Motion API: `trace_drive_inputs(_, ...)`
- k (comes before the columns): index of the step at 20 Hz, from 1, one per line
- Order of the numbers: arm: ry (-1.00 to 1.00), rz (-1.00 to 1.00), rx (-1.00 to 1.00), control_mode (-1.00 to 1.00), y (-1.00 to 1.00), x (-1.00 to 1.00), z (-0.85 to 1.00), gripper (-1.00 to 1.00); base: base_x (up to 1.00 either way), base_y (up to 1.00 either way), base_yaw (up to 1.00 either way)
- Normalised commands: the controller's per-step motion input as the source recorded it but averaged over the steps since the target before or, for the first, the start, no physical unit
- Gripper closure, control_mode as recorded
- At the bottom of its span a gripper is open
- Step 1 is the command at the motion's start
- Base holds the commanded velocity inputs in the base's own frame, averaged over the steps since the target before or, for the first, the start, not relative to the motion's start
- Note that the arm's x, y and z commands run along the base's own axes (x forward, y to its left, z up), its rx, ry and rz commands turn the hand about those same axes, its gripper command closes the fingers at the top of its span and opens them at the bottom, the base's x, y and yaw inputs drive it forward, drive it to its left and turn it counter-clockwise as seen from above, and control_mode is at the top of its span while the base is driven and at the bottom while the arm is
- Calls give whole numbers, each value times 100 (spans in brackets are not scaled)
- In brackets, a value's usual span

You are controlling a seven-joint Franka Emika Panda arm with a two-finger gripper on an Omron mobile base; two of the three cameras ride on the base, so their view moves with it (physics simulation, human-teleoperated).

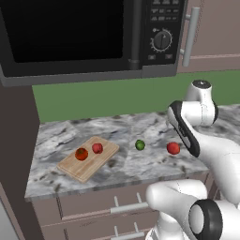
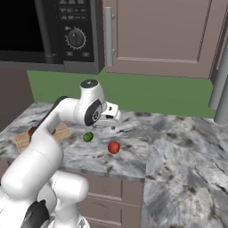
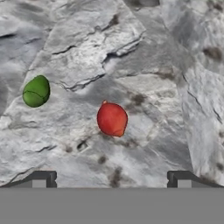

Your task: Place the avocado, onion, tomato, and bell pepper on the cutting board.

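Right now the gripper (image 3: 111, 179) hangs above the marble counter (image 1: 136, 164) with its jaws spread wide and nothing between them; in the hand view the two dark fingertips (image 3: 40, 178) stand far apart at the bottom. Just ahead of them lies a red vegetable (image 3: 112, 119) on the bare stone (which of the red ones it is, I cannot tell). The avocado (image 3: 36, 91) sits off to the left of it in that view, also on the counter and apart from the red one.

From the left base view, the board (image 1: 86, 158) lies toward the left end of the counter, with two red pieces on it: an orange-red one (image 1: 81, 153) and a pinker one (image 1: 97, 148), near each other. The avocado (image 1: 139, 145) rests between the board and the loose red vegetable (image 1: 173, 148), touching neither. A microwave (image 1: 89, 33) hangs above the counter, and drawers (image 1: 122, 206) run below its front edge.
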Motion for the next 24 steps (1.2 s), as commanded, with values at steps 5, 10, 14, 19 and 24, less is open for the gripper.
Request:
trace_drive_inputs(5,3,0,0,-100,-4,17,-31,-100,0,0,0)
trace_drive_inputs(10,3,0,0,-100,-1,18,-28,-100,0,0,0)
trace_drive_inputs(14,4,0,0,-100,-2,14,-28,-100,0,0,0)
trace_drive_inputs(19,5,0,0,-100,0,3,-31,-100,0,0,0)
trace_drive_inputs(24,5,0,0,-100,0,12,-32,-100,0,0,0)
